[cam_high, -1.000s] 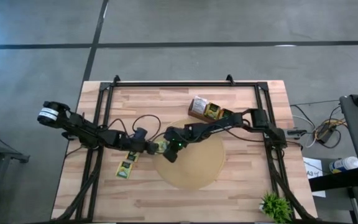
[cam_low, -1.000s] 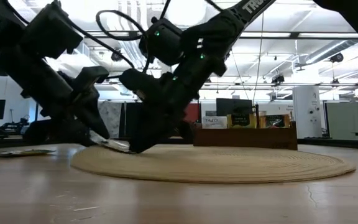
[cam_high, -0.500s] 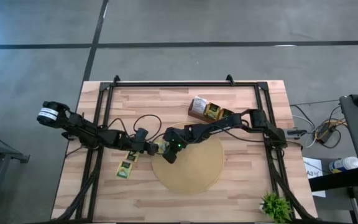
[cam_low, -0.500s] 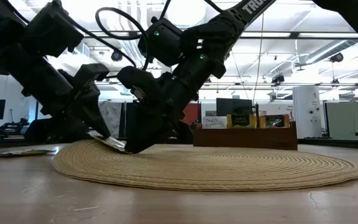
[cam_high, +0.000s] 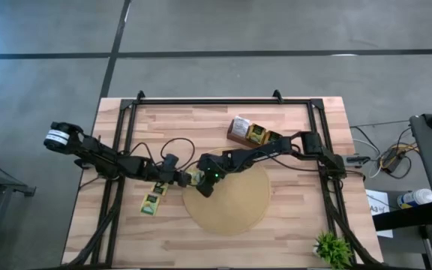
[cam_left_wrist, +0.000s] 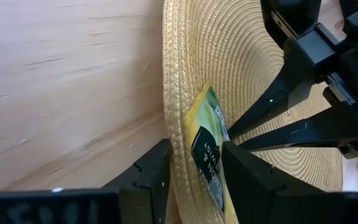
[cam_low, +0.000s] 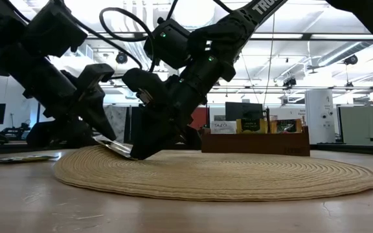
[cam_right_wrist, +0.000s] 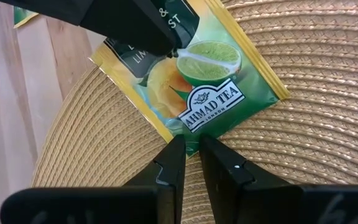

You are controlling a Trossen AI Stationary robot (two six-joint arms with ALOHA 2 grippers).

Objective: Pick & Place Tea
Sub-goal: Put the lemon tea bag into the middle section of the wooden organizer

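A yellow and green tea sachet [cam_high: 193, 178] with a lime picture sits tilted over the left rim of the round woven mat [cam_high: 231, 206]. Its left end is raised and its right end is low near the mat [cam_low: 129, 154]. My right gripper [cam_right_wrist: 191, 158] reaches in from the right and is shut on that low end. My left gripper [cam_left_wrist: 194, 171] comes from the left. It is open, with one finger on each side of the sachet's raised end [cam_left_wrist: 207, 146]. More sachets [cam_high: 152, 201] lie flat on the wood, left of the mat. My left gripper has the sachet's raised end between its open fingers. The printed face leans on one finger [cam_left_wrist: 235, 165], and mat shows in the gap to the other. In the right wrist view one dark finger [cam_right_wrist: 129, 25] lies over that end. My right gripper pinches the sachet's edge just below the brand logo [cam_right_wrist: 190, 138] between its two fingertips. The fingers slant down from the table's right side. The sachet slopes up away from them, just above the mat.
A brown wooden box [cam_high: 250, 133] with tea packets standing in it is at the far side, behind the mat. A small green plant [cam_high: 330, 247] sits at the near right corner. Black frame rails run along the table's left, right and far edges.
The mat has slid a little toward the table's near edge under the grippers. Both grippers have stayed at the sachet with their gaps unchanged.
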